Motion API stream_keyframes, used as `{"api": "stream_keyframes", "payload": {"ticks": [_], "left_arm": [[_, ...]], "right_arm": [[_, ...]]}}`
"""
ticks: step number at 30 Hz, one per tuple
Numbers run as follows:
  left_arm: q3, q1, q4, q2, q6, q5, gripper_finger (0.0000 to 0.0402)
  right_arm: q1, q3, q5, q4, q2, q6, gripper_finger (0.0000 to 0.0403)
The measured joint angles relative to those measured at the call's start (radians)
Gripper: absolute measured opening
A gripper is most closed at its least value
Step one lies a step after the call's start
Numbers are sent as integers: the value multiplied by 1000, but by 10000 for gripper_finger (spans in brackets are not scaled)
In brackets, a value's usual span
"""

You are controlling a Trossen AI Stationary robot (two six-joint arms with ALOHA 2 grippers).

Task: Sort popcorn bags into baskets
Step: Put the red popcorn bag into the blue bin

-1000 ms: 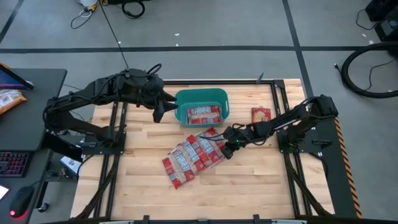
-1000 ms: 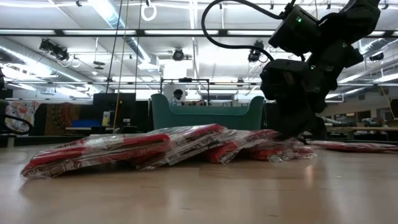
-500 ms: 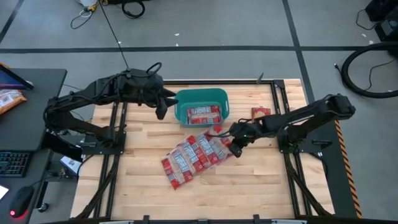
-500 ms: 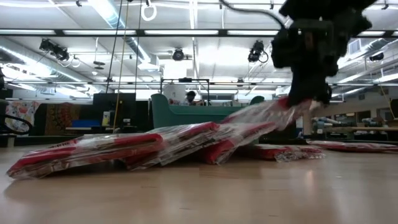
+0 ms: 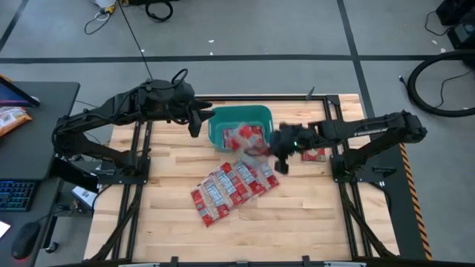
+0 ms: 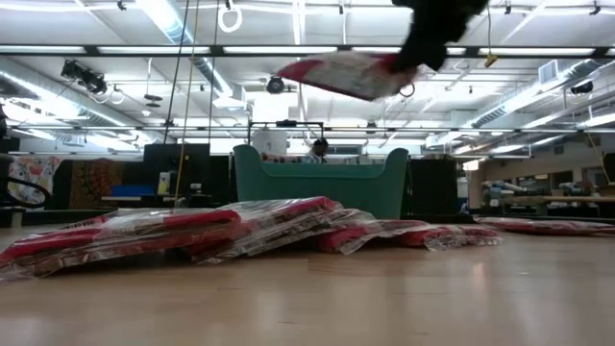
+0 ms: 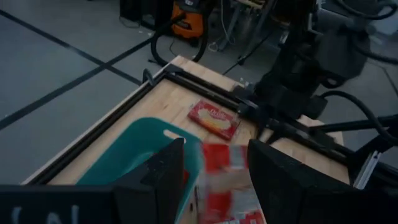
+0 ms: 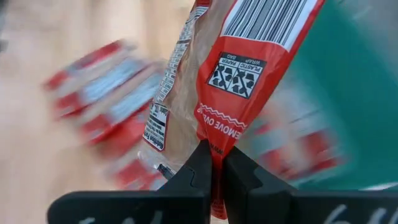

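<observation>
Hanging from the right gripper (image 8: 211, 163), a red popcorn bag (image 8: 239, 81) shows a barcode, a "plastic bag wrap" mark and a clear brownish panel along one side; the two dark fingers (image 8: 198, 165) are pressed together on its lower edge, pinching it. In the high view that gripper (image 5: 280, 152) holds the lifted bag (image 5: 245, 142) over the front rim of the teal basket (image 5: 239, 115), which sits near the far edge of the table (image 5: 312, 215), about midway along it. From table height the bag (image 6: 341, 74) is carried flat, well above the basket (image 6: 317, 187).

Other red packets with pale label panels lie inside the basket. A fanned pile of bags (image 5: 230, 189) overlaps itself on the wood in front of the basket, toward the table's middle; in the low view this pile (image 6: 192, 231) hides the basket's foot. One single packet (image 5: 313, 154) lies apart to the basket's right, partly covered by the right arm.

The left gripper (image 5: 194, 122) hovers just beside the basket's left end, its fingers (image 7: 165, 171) partly open with nothing between them.

A keyboard (image 5: 18, 196) and an orange snack bag (image 5: 11, 119) rest on a dark side desk left of the table.
</observation>
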Motion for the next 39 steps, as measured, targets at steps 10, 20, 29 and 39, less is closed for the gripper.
{"api": "stream_keyframes", "payload": {"ticks": [10,20,29,39], "left_arm": [[0,0,66,0,-7,35,180],[0,0,69,0,-44,35,180],[0,0,68,0,-51,76,180],[0,-6,-56,0,-44,76,180]], "right_arm": [[-160,128,164,33,159,-444,20],[-270,132,212,38,333,-541,62],[-326,180,135,-71,347,-329,115],[-327,319,79,-283,289,-176,134]]}}
